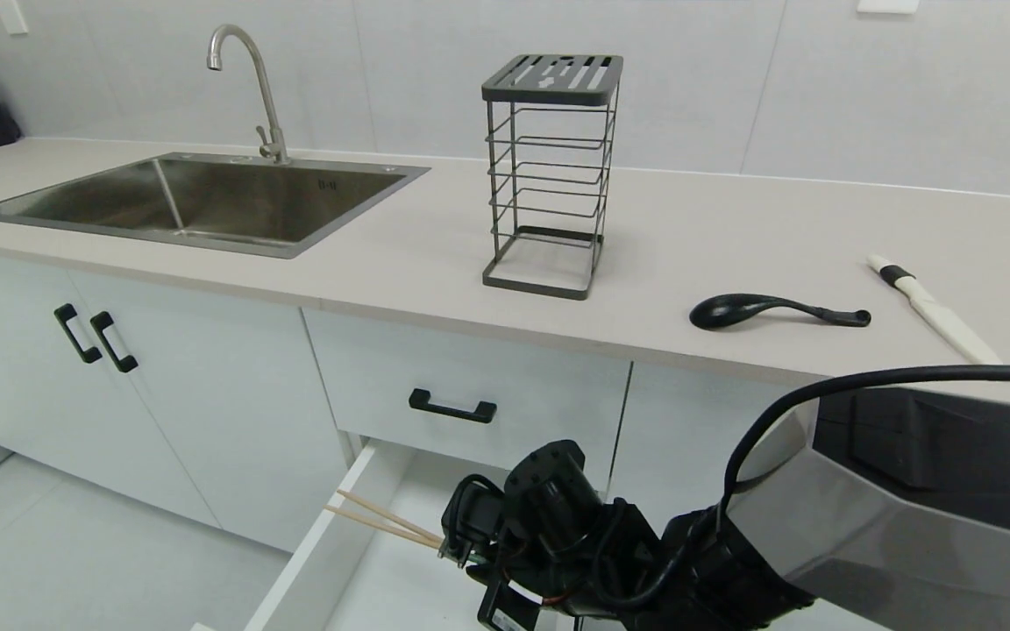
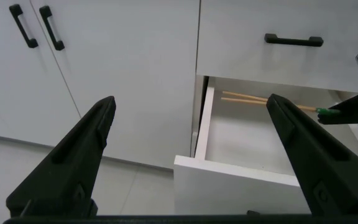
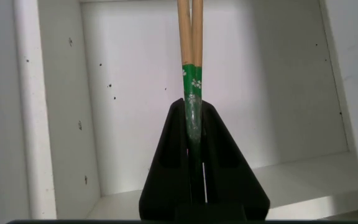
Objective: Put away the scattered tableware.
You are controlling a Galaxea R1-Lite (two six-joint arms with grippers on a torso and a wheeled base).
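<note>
Your right gripper (image 3: 194, 112) pinches the chopsticks (image 3: 190, 37) by their green ends over the open drawer (image 1: 308, 565); your left gripper (image 2: 190, 102) hangs spread. Their tips may overhang the drawer's left wall, so letting go here could spill them outside

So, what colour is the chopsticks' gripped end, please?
The chopsticks are green there, white-flowered; right wrist view.

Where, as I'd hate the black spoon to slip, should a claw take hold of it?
Likely mid-handle, from straight above. The black spoon lies on the counter with its thin handle running left to right and curving slightly, so a pinch across it should hold; the rounded bowl offers no flat sides.
</note>
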